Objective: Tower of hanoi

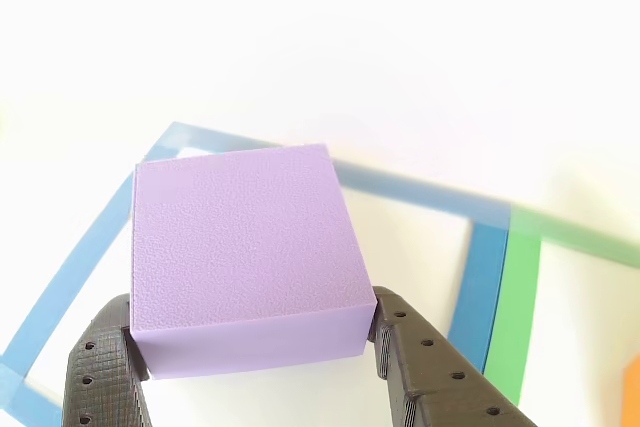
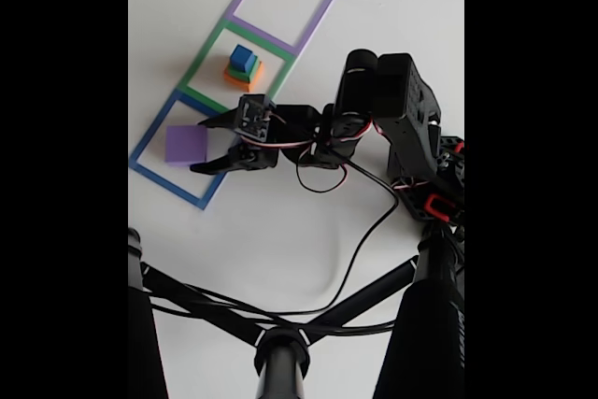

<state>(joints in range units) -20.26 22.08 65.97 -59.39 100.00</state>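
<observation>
Hand (image 2: pixel 201 143): dark two-fingered hand, spread wide with one finger on each side of the purple slab (image 1: pixel 245 257); in the other view the fingertips (image 1: pixel 395 332) sit right at the slab's near corners, and they grip it.
Purple slab: held between the fingers, above the blue square outline (image 2: pixel 149 170), which reads as one of three peg positions.
Small stack: the blue cube (image 2: pixel 243 56) sits on a green block (image 2: pixel 245 68), which sits on the orange block (image 2: pixel 241 79), smallest on top; it stands inside the green square outline (image 2: pixel 201 67), the middle position.
Purple square outline (image 2: pixel 313 16): far end of the row, nothing inside.
Judgement: the largest piece is in the hand's grip, over the blue square, so the hand's straddling pose suits either taking it up or letting it go.
Foreground: black stand poles (image 2: pixel 280 334) and a cable cross the bench, well apart from the blocks.
</observation>
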